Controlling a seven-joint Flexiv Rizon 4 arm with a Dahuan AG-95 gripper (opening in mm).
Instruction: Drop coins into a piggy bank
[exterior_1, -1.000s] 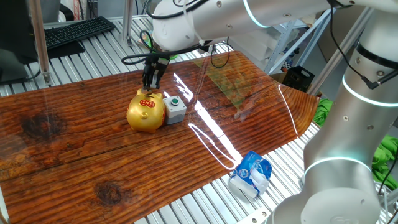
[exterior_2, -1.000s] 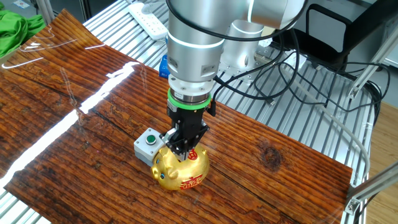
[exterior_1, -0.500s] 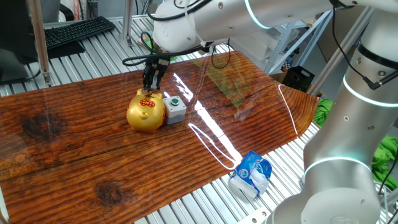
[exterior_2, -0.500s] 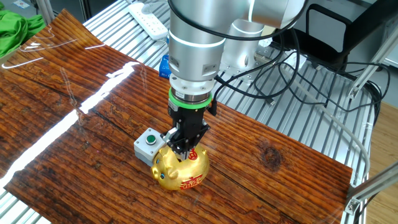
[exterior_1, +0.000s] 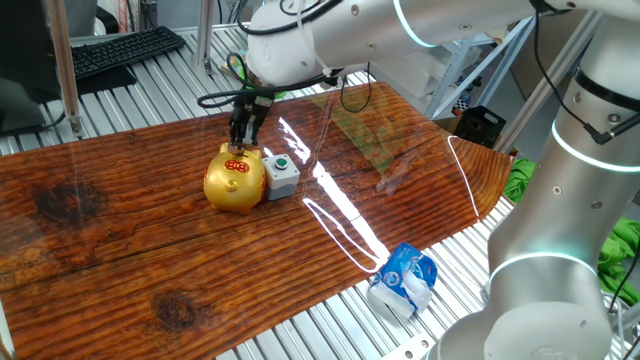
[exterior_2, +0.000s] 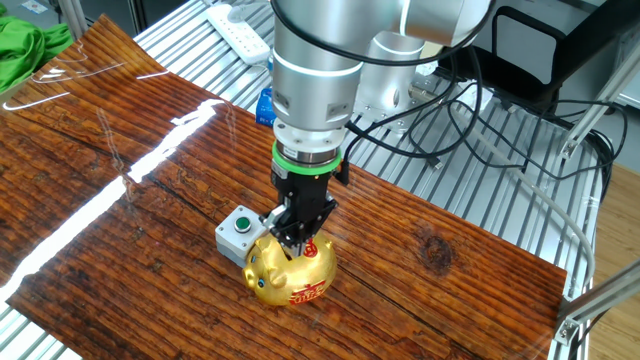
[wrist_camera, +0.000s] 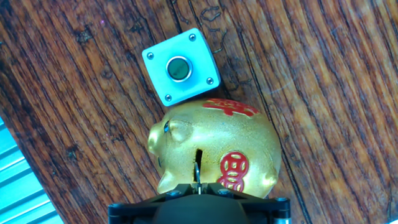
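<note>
Nothing much has shifted over the last second: the claw (exterior_2: 297, 243) still hangs just above the pig (exterior_2: 292, 275), which sits on the bench (exterior_2: 450, 260) touching a grey button box (wrist_camera: 178, 66). In the hand view a coin (wrist_camera: 196, 169) stands edge-on in the slot, seemingly pinched by the claw, so this drop looks nearly done. Glossy, glare-streaked wood; cables and metal slats around.

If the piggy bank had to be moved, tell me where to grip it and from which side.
Grip the piggy bank across its rounded flanks, probably coming straight down from above. It stands upright with the slot on top; its shiny curved body offers no handle, so the widest middle seems safest. The grey button box sits right beside one flank, leaving that finger little room. The gripper already hovers over the slot.
</note>
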